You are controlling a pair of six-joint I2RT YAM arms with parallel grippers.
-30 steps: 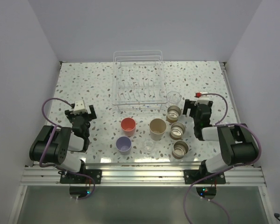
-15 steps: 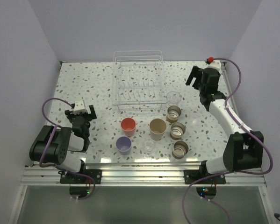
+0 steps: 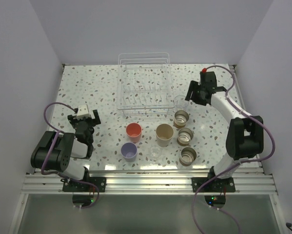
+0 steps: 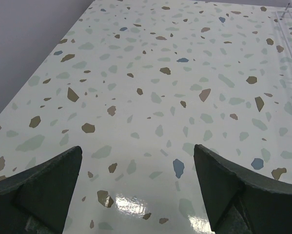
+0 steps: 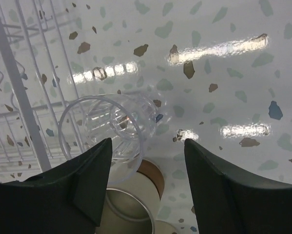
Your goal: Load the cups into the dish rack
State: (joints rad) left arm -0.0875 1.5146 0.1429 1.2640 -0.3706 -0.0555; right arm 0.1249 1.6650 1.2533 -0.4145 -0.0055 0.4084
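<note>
Stage of work: approach to the first cup, as I judged it; nothing yet loaded.

Dish rack (image 3: 145,83): at the far middle of the table (image 3: 87,87); no cup in it that I could see.

Right gripper (image 3: 190,93): stretched out over the far right of the table, jaws partly open and closing, grasping nothing. In its wrist view the target sat mostly left of the gap between the fingers.

Clear glass (image 3: 181,102): upright, just beside the rack's near right corner. Whether it touched the wire I could not tell, clear glass against white wire reading poorly.

Tan brown-rimmed cups (image 3: 181,117): three, in a row running from that glass toward the arms.

Beige cup (image 3: 164,132): just left of that row.

Coral-red cup (image 3: 133,130) and lavender cup (image 3: 129,150): near the middle, close together.

Second clear glass (image 3: 155,154): at the near edge, between the lavender cup and the nearest tan cup.

Left gripper (image 3: 83,119): low near its base, jaws apart and empty, only bare table ahead of it.

Next move, my estimate: lower the right gripper until its fingers straddle the clear glass and close gently, since a thin smooth wall would likely slip. Lift clear of the neighbouring tan cup and the rack's rim, then set the glass down among the prongs.
</note>
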